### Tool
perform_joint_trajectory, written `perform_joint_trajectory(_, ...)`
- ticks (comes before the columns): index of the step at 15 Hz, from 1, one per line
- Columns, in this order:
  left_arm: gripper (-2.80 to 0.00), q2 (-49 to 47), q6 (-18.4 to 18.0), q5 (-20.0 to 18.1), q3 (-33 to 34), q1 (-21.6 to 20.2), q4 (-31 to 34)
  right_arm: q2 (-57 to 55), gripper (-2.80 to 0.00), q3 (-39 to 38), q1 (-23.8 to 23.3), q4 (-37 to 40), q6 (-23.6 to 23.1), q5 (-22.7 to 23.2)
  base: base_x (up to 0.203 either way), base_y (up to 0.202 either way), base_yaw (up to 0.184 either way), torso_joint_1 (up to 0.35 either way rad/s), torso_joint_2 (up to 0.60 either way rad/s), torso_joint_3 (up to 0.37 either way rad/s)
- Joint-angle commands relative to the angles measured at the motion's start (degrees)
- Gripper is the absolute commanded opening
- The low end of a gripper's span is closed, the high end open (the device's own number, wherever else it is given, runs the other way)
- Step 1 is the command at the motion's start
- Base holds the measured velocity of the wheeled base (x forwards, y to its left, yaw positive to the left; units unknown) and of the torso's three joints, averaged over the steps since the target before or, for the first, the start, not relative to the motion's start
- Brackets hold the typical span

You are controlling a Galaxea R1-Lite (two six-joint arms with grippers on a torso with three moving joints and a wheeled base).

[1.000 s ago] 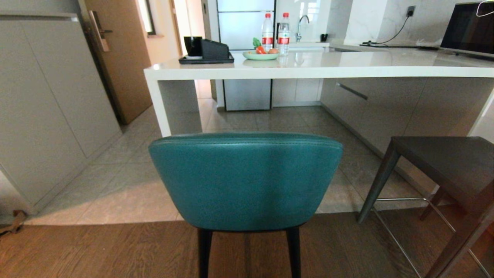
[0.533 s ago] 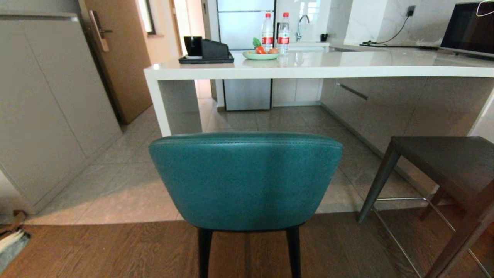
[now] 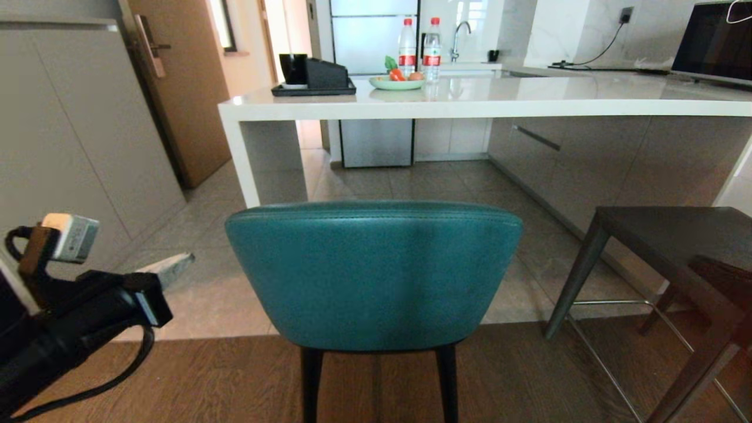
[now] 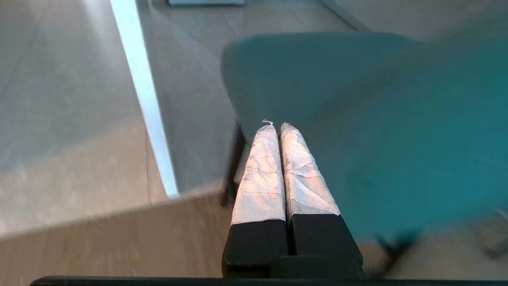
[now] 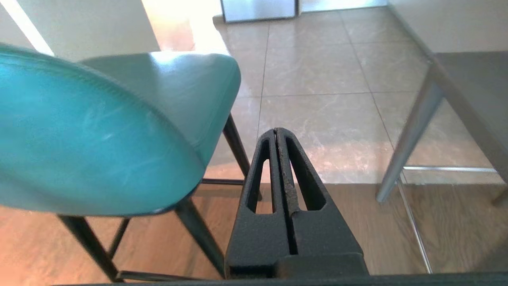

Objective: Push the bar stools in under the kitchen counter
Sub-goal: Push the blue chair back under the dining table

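**Observer:** What is closest to you?

**Operator:** My left gripper (image 3: 176, 264), low on my left, short of the teal stool (image 3: 373, 273). Its 2 taped fingers (image 4: 262, 167) are pressed together on nothing. I judge that suits a shove with a blunt tip better than a grasp. The tip sits just beside the left edge of the stool's backrest, apart from it as far as I can see.

**Observer:** And the other arm?

**Operator:** My right gripper (image 5: 276, 133) is just inside the head view, at the right edge. Its wrist camera shows its 2 black fingers closed flat together, empty, pointing at the floor between the 2 stools. The teal seat is just to its left, not touching.

**Observer:** Where do the stools stand?

**Operator:** The teal one is straight ahead, its back toward me, out on the wood floor. The dark grey stool (image 3: 675, 247) is to my right and a little farther on. Both stand well short of the kitchen counter (image 3: 482, 107), so neither is pushed in yet. Beyond, a tray (image 3: 314, 89), a plate (image 3: 396, 85) and 2 bottles (image 3: 407, 50) rest on the slab.
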State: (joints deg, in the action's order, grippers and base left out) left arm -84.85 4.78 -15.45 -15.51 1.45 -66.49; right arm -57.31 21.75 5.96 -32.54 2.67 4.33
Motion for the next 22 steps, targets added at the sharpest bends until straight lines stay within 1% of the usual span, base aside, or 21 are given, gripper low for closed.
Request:
perform_joint_trajectory(1, -2.80, -16.89, -1.10, -1.68, -1.28, -3.38, -13.27, -9.95, -2.80, 0.26, 1.45, -6.34, -0.45, -0.08, 0.000, 0.000, 0.000, 0.000, 0.00, 0.000)
perform_joint_trajectory(2, -2.80, -20.52, -2.39, -4.27, -2.25, -5.99, -17.35, -12.49, -2.80, 0.43, 3.43, -10.58, -1.15, -0.52, 0.000, 0.000, 0.000, 0.000, 0.00, 0.000)
perform_joint_trajectory(3, -2.80, -22.26, -3.47, -7.37, -3.28, -7.91, -20.47, -13.68, -2.80, 0.54, 6.14, -12.64, -1.53, -1.28, 0.000, 0.000, 0.000, 0.000, 0.00, 0.000)
perform_joint_trajectory(4, -2.80, -22.61, -3.91, -8.05, -4.34, -7.87, -21.11, -14.76, -2.80, 0.61, 9.37, -13.89, -1.68, -2.52, 0.000, 0.000, 0.000, 0.000, 0.00, 0.000)
perform_joint_trajectory(6, -2.80, -23.60, -3.99, -7.92, -5.79, -6.49, -21.18, -17.43, -2.80, 1.10, 14.52, -15.87, -1.83, -3.92, 0.000, 0.000, 0.000, 0.000, 0.00, 0.000)
perform_joint_trajectory(7, -2.80, -24.64, -4.05, -7.77, -6.46, -5.90, -21.18, -19.12, -2.80, 1.69, 15.76, -17.00, -1.87, -4.22, 0.000, 0.000, 0.000, 0.000, 0.00, 0.000)
perform_joint_trajectory(9, -2.80, -26.76, -4.16, -7.60, -8.07, -5.43, -21.18, -21.21, -2.80, 2.77, 16.27, -18.82, -1.88, -5.40, 0.000, 0.000, 0.000, 0.000, 0.00, 0.000)
perform_joint_trajectory(12, -2.80, -29.09, -4.24, -7.51, -10.46, -5.41, -21.18, -24.08, -2.80, 3.29, 16.28, -19.61, -1.89, -5.35, 0.000, 0.000, 0.000, 0.000, 0.00, 0.000)
perform_joint_trajectory(14, -2.80, -30.99, -5.12, -7.41, -12.53, -4.66, -21.18, -28.09, -2.80, 5.27, 16.50, -22.52, -2.09, -5.51, 0.000, 0.000, 0.000, 0.000, 0.00, 0.000)
perform_joint_trajectory(16, -2.80, -30.67, -5.34, -6.75, -12.53, -2.09, -21.18, -30.88, -2.80, 6.51, 19.13, -24.78, -2.18, -5.94, 0.000, 0.000, 0.000, 0.000, 0.00, 0.000)
perform_joint_trajectory(18, -2.80, -29.77, -5.39, -5.20, -12.31, 0.68, -21.18, -33.15, -2.80, 6.87, 20.12, -27.46, -1.99, -7.48, 0.000, 0.000, 0.000, 0.000, 0.00, 0.000)
perform_joint_trajectory(19, -2.80, -29.26, -5.39, -3.88, -11.70, 2.55, -21.18, -33.57, -2.80, 6.84, 20.21, -28.10, -2.06, -8.42, 0.000, 0.000, 0.000, 0.000, 0.00, 0.000)
perform_joint_trajectory(21, -2.80, -28.24, -5.39, -0.14, -10.50, 6.84, -21.18, -33.57, -2.80, 6.55, 20.23, -28.19, -1.97, -8.54, 0.000, 0.000, 0.000, 0.000, 0.00, 0.000)
perform_joint_trajectory(22, -2.80, -27.38, -5.39, 1.73, -10.47, 8.26, -21.18, -33.66, -2.80, 6.60, 20.19, -28.19, -1.97, -8.54, 0.000, 0.000, 0.000, 0.000, 0.00, 0.000)
